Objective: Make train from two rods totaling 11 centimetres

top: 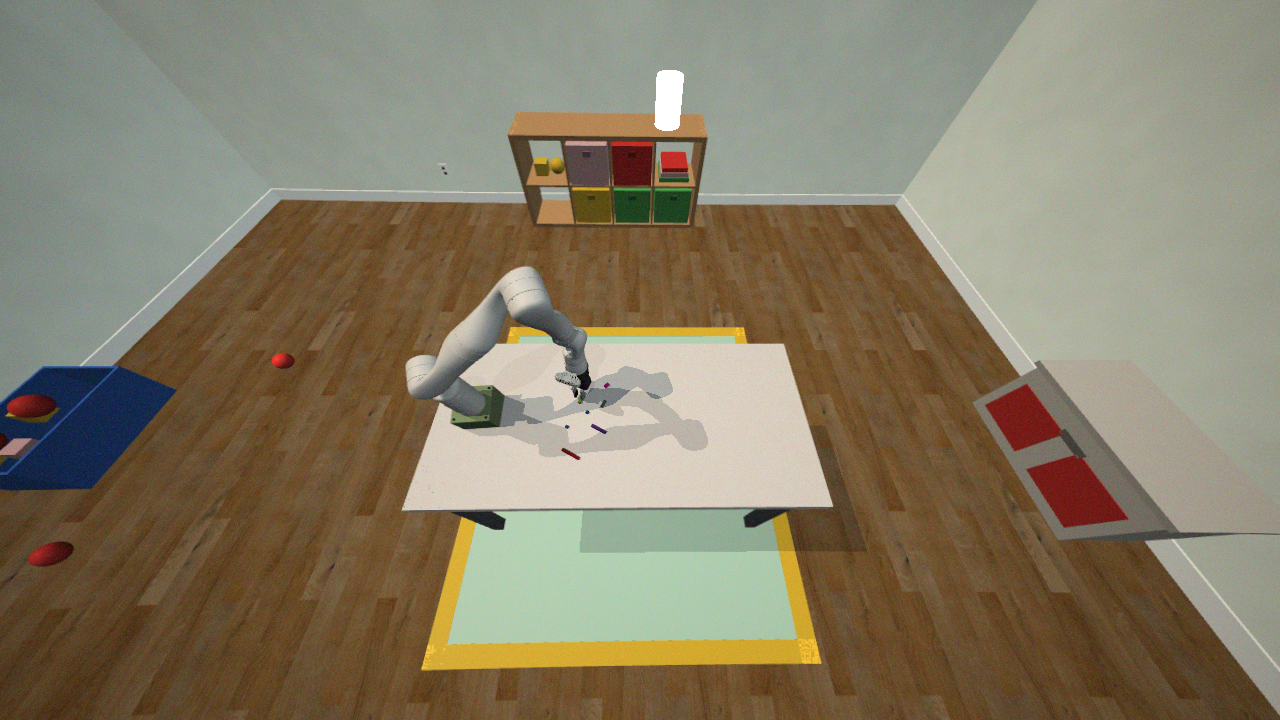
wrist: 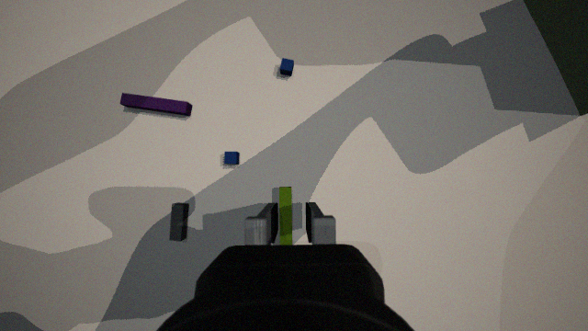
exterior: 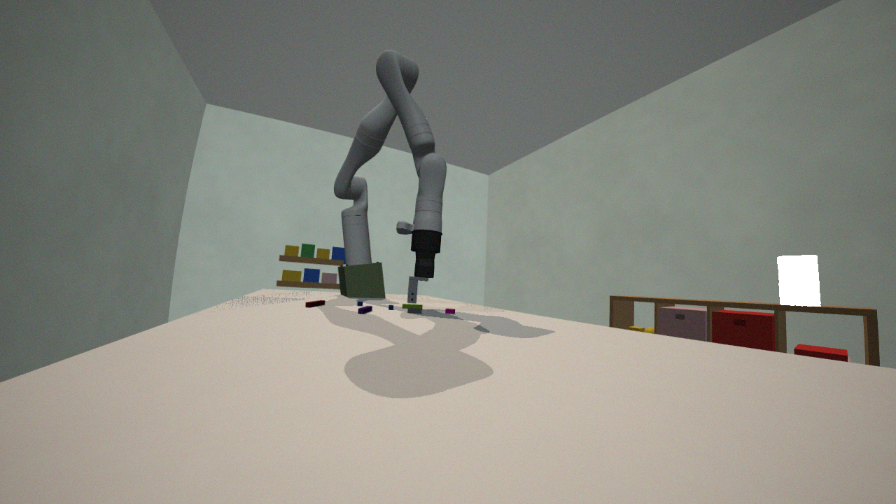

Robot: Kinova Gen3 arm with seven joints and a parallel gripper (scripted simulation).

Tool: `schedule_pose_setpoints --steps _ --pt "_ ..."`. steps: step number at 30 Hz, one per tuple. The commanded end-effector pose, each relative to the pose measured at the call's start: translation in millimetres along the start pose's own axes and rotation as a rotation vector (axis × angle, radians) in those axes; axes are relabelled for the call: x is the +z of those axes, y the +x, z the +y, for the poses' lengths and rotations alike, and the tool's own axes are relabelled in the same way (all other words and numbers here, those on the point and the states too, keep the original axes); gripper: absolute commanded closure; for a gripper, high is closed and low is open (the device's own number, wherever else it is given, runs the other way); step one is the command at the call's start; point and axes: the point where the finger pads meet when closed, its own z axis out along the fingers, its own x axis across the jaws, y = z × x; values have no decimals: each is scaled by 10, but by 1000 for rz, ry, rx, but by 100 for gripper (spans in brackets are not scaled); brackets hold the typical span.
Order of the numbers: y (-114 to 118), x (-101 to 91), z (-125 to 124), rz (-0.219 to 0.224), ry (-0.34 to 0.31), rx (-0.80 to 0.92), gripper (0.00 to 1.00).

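The table (top: 716,465) (exterior: 438,438) (wrist: 436,216) carries all the rods, and the arm (top: 474,335) (exterior: 432,187) bends over it with its wrist pointing down. The gripper (top: 581,394) (exterior: 411,302) (wrist: 291,216) is partly open, its fingers astride the lime rod without gripping it; the wrist view shows a gap on either side, the narrower one on the picture's left

The red rod (top: 571,454) (exterior: 315,304) is the longest and lies well apart from the fingers, nearest the table's long edge at the bottom of the top view. Next in length is the purple rod (top: 598,428) (exterior: 365,309) (wrist: 156,105), between the red one and the gripper. The lime rod (top: 580,400) (exterior: 411,306) (wrist: 286,216) sits between the fingers; whether it touches the table is hard to tell. The grey rod (top: 603,403) (exterior: 414,310) (wrist: 179,222) is near it, turned roughly the same way, and the shorter magenta rod (top: 606,385) (exterior: 449,311) lies beyond the grey one. Smallest are two blue rods, one (top: 587,411) (exterior: 390,306) (wrist: 231,158) between the lime and purple rods, the other (top: 566,427) (exterior: 359,303) (wrist: 287,67) closer to the arm's base (top: 494,391) (exterior: 363,281) (wrist: 565,55)
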Motion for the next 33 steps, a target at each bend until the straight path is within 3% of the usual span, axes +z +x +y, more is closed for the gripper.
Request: schedule_pose_setpoints --steps 1,14,23,24,33 --pt "-55 -171 21 -11 -12 7 46" --pt "-50 -699 15 -11 -12 7 46" --pt "-49 -775 14 -11 -12 7 46" --pt "-49 -775 14 -11 -12 7 0" --pt "-49 -775 14 -11 -12 7 0"
